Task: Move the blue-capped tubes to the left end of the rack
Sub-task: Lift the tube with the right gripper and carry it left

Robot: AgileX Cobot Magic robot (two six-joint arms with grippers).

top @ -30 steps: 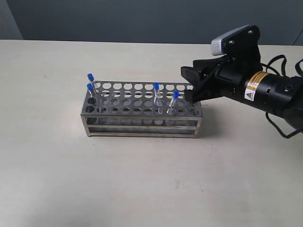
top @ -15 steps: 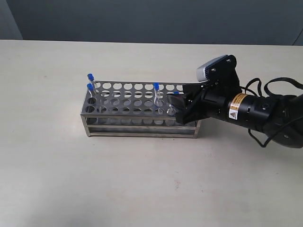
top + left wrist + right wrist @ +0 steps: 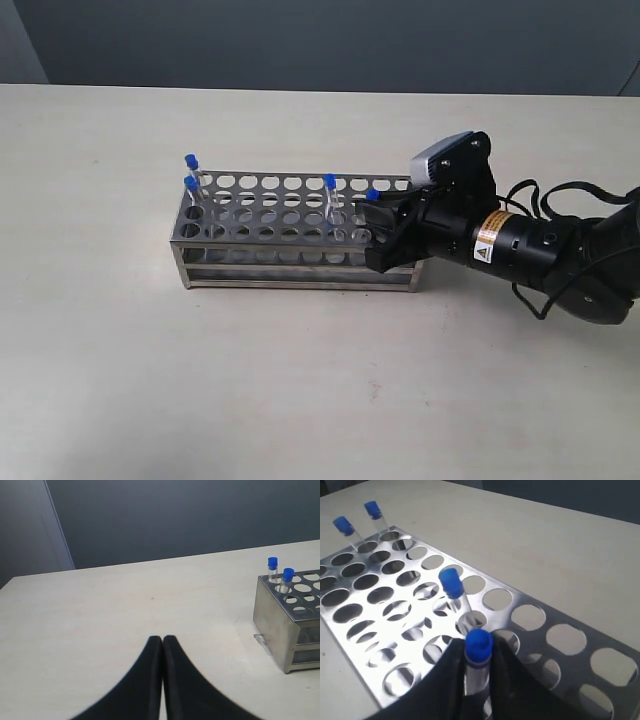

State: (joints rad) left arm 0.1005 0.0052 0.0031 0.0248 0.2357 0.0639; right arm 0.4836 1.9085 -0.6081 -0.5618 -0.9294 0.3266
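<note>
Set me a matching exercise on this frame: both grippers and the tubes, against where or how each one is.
Things:
1. left gripper
2. right gripper
3. lone tube
4. two end tubes

States:
a. standing at the left end of the rack
b. shut on nothing, over the table
c. shut on a blue-capped tube toward the rack's right end
d. standing free in the rack, beside the gripped one

Pairs: 1-b, 2-c, 3-d, 4-a

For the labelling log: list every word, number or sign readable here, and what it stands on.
Orange-and-white sticker on the right arm's black wrist: a black warning triangle; its print is too small to read.
No other text on the shiny steel rack or the clear blue-capped tubes.
</note>
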